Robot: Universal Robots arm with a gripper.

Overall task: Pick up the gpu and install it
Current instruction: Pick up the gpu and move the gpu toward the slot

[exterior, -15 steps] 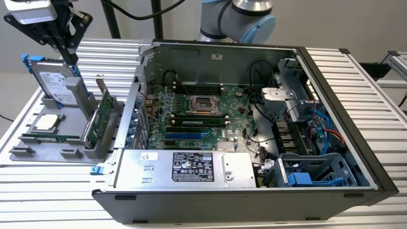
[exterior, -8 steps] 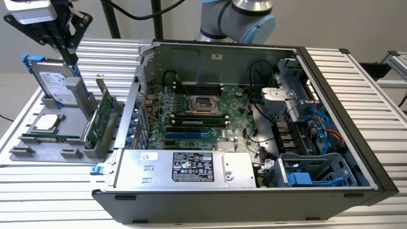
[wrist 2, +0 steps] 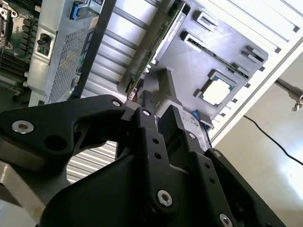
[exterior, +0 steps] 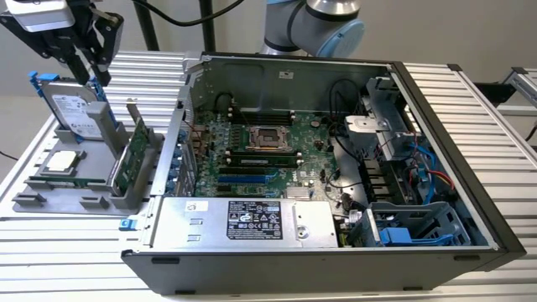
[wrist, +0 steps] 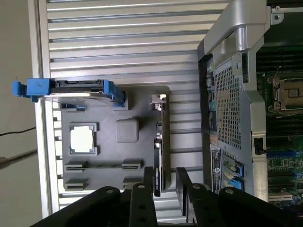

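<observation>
Gpu stands on edge in the holder, below the empty, parted claw, long axis lined up with its gap.

the tabletop is a run of ribbed silver slats. two things sit straight on it. the big one is an open computer case, lying on its side with its insides facing up. at the exterior view's left, just beside the case, lies a flat grey tray. the tray carries parts of its own: the gpu stands on edge in the slot nearest the case, a hard drive with blue rails stands upright farther back, and a processor chip lies flat.
</observation>
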